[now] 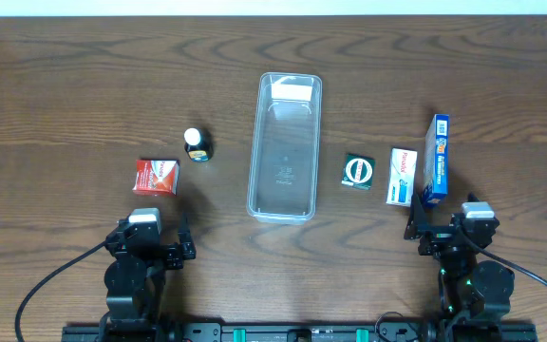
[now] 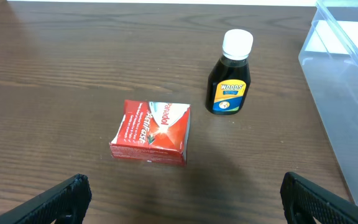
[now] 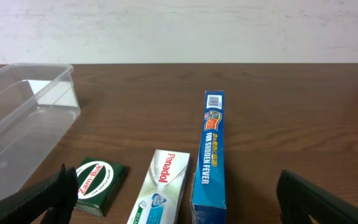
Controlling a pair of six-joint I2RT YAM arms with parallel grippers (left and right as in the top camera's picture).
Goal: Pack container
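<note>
Centre of the overhead frame: the container (image 1: 285, 114), a long, narrow, clear plastic tray with rounded corners and low walls, lying lengthwise top to bottom on the dark wooden counter (image 1: 65, 95), empty. Probably set in the middle so as to be within reach of either arm. Left of it in the frame, near its middle, a small dark bottle with a white cap (image 1: 196, 144), upright; lower and further left, a red cardboard box (image 1: 156, 177), lying flat. Right of the tray, in a row: a green square box (image 1: 357, 171), a white oblong box (image 1: 402, 176), and a tall blue box (image 1: 437, 157) standing on its long edge, touching or nearly touching the white one. Apparently split this way to give each arm its own share. Lower left, the left hand (image 1: 152, 243), spread wide, holding nothing, aimed at the red box; lower right, the right hand (image 1: 449, 228), likewise wide open and bare, just below the white and blue boxes. No packing done yet
</note>
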